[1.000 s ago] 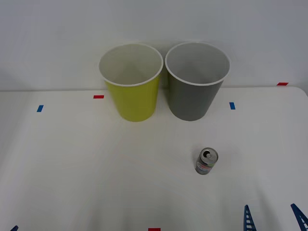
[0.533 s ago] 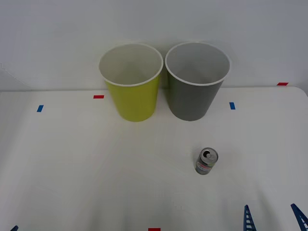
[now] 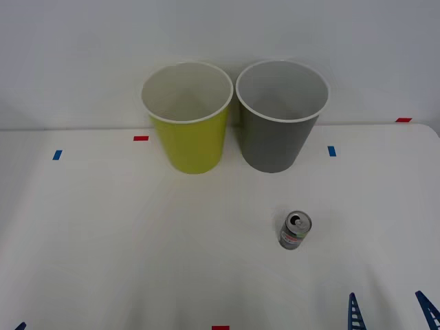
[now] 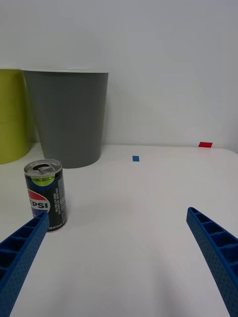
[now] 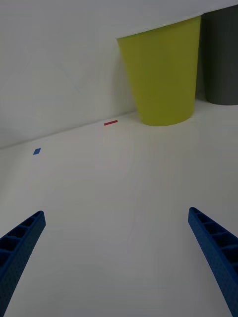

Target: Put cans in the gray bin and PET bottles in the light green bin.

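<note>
Can waiting, reach not yet begun.
The can (image 3: 295,231) stands upright right of centre on the bench (image 3: 103,240), below the gray bin (image 3: 280,137); the right pincer (image 4: 119,257) hangs wide open at lower right, needing to straddle it. The left pincer (image 5: 116,257) is open too.

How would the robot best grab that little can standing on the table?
Probably around the can's round side, about mid-height, coming in level from the near side. It stands upright on the table, apart from the gray bin, so both flanks are free. The right gripper, open and low near the table's front edge, already faces it.
</note>
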